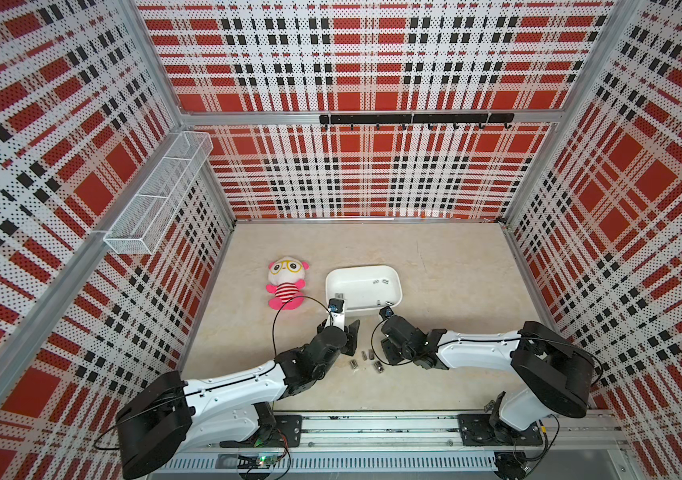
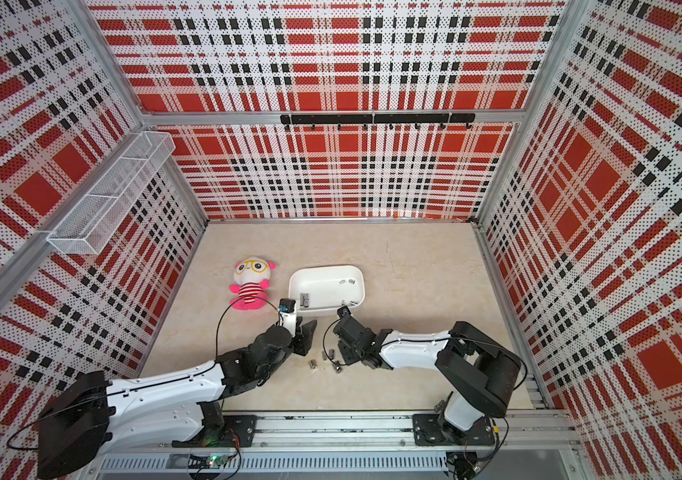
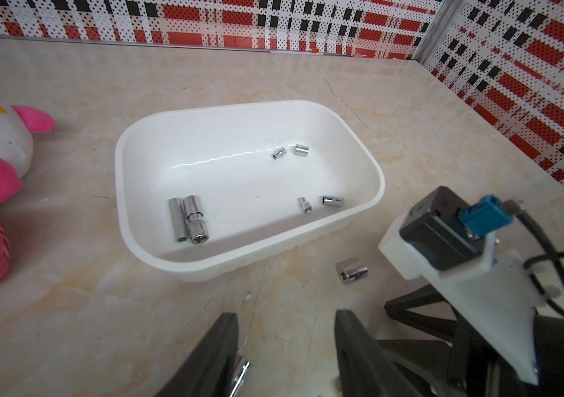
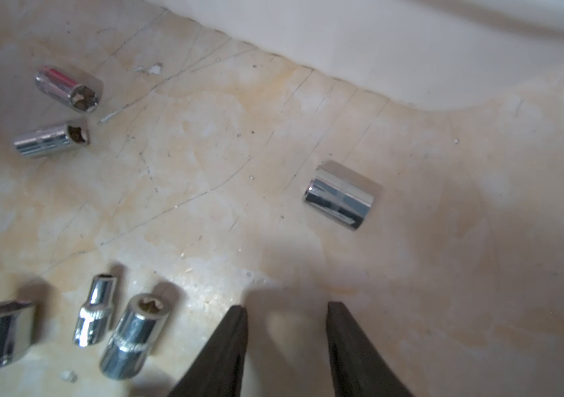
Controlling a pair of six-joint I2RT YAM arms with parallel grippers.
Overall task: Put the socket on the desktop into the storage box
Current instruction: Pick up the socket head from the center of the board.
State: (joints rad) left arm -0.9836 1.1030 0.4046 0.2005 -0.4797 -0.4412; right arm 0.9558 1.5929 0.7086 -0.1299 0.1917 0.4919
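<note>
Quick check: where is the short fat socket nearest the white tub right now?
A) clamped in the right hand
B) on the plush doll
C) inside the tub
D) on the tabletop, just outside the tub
D: the short socket lies on its side on the bare tabletop, a small gap away from the tub, and the right hand is open with nothing between its fingers.

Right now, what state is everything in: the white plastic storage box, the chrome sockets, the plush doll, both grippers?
White plastic storage box: upright on the beige marble-patterned desktop, holding six sockets.
Chrome sockets in the box: lying on their sides.
Chrome sockets on the desktop: six, lying loose, none gripped.
Pink-and-white plush doll: face up beside the box.
Left gripper: open.
Right gripper: open, nothing between its jaws.
</note>
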